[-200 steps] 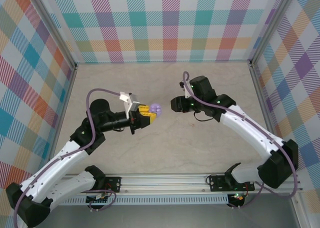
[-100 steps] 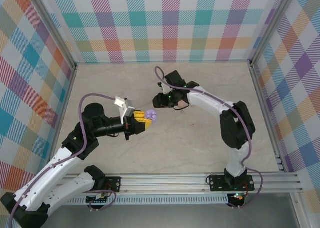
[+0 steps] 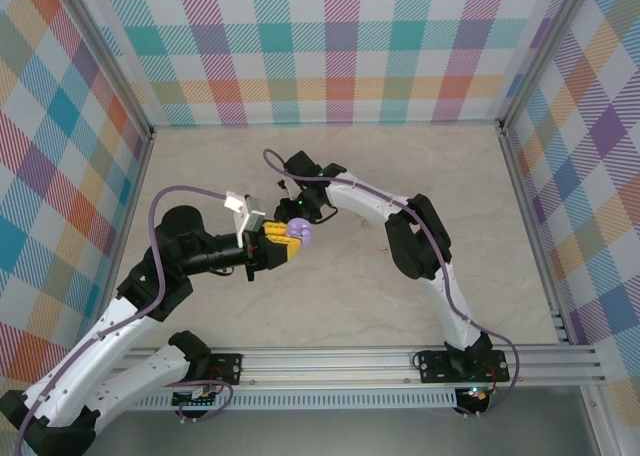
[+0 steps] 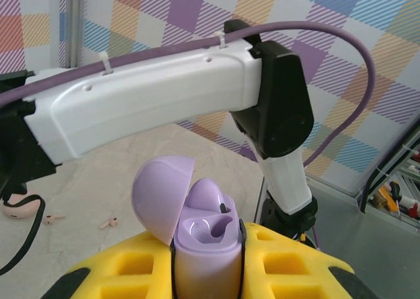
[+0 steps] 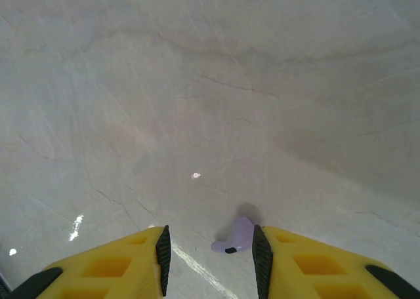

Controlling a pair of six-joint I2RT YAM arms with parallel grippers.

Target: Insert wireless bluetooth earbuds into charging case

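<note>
The left tool (image 4: 207,263) clamps the open case (image 4: 200,230); the right tool (image 5: 209,246), jaws parted, may flick the off-centre earbud (image 5: 237,237) away.

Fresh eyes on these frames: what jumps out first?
The open purple charging case clamped in the left gripper, lid flipped back, one bud seated inside. The right arm's white link crosses behind it. In the right wrist view, a second purple earbud sits between the right gripper's parted yellow fingers.
</note>
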